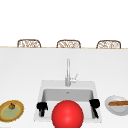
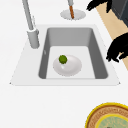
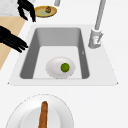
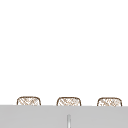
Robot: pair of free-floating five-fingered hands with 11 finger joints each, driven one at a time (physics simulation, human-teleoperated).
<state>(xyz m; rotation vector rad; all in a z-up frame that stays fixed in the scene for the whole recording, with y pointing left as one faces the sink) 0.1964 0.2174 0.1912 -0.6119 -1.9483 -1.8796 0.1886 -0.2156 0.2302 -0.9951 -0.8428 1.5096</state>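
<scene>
A white bowl (image 2: 71, 67) lies on the sink's floor with a small green ball (image 2: 62, 59) in it; the right side view shows the same bowl (image 3: 53, 67) and green ball (image 3: 65, 67). My left hand (image 1: 41, 107) hovers over the sink's front left corner, fingers relaxed and holding nothing. My right hand (image 1: 95, 105) hovers over the front right corner, fingers straight and empty. In the right side view the right hand (image 3: 12, 40) is the nearer one and the left hand (image 3: 26, 10) is beside the yellow plate. A big red ball (image 1: 67, 115) stands between the hands in the front view.
The sink (image 1: 65, 83) has a tall faucet (image 1: 68, 72) at its back rim. A yellow plate (image 1: 11, 111) with a small brown item sits on the left counter. A white plate (image 1: 116, 106) with a brown stick sits on the right. Three woven chair backs (image 1: 68, 44) stand behind the counter.
</scene>
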